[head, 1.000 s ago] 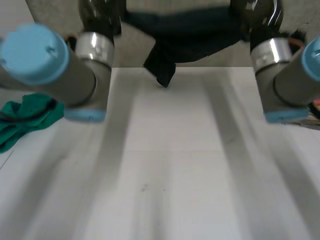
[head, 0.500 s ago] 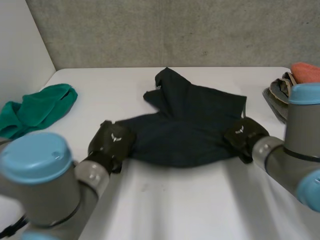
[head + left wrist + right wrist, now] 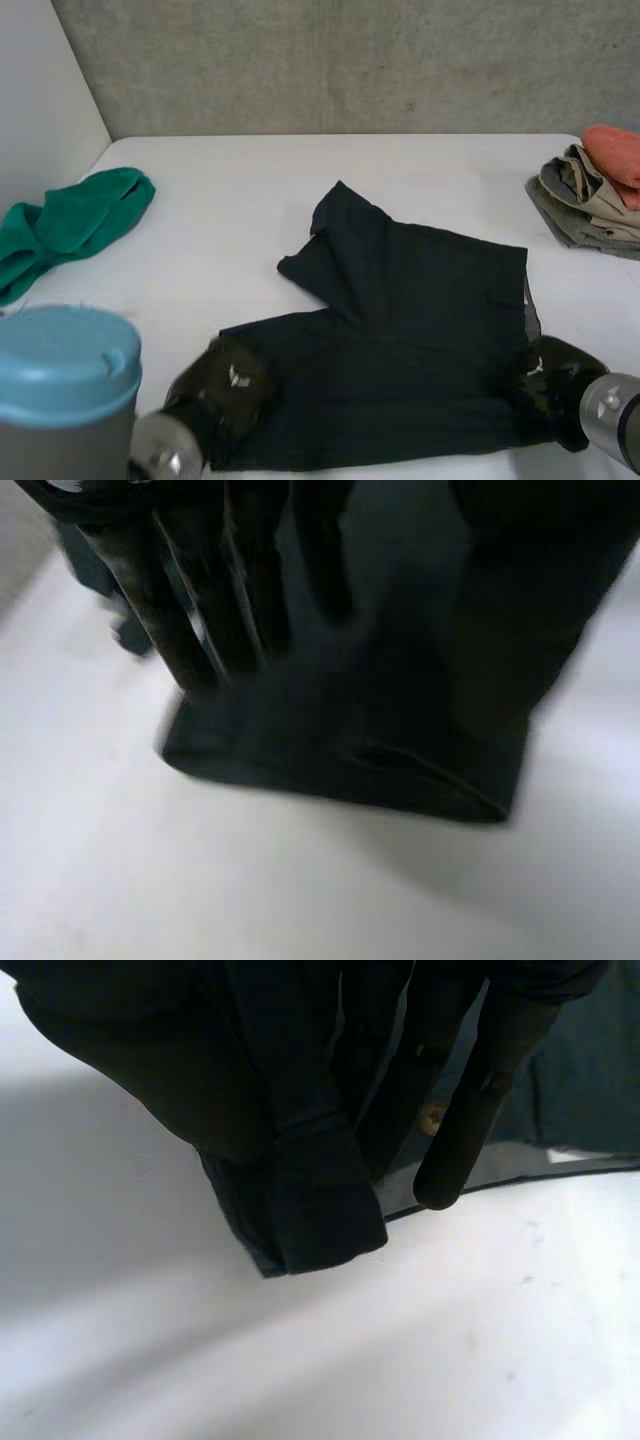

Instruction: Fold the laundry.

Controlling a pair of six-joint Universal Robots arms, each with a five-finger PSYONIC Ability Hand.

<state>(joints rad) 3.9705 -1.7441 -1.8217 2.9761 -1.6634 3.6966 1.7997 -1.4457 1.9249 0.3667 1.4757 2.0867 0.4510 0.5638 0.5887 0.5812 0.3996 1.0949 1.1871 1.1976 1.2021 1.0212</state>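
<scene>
Black pair of cloth shorts lies mostly flat on the white table, centre to lower right of the head view, near edge at the bottom of the frame. Left hand sits on its lower-left corner and right hand on its lower-right corner. In the right wrist view the right hand is clamped on a bunched fold of the shorts, a cuff-like hem hanging below its fingers. The left wrist view is smeared, so I can't tell whether that hand grips or just rests on the cloth. Risks, as I judge them: the bunch in the right hand gets laid down doubled and bakes a crease into that corner. If only one side is really held, a pull would skew the shorts. One leg juts toward upper centre, slightly crumpled, and could tuck under on the first fold. The surface is otherwise smooth, with the right side edge a bit lifted. Crumpled green cloth at far left and a stack of beige and orange folded clothes at upper right are both well apart.
</scene>
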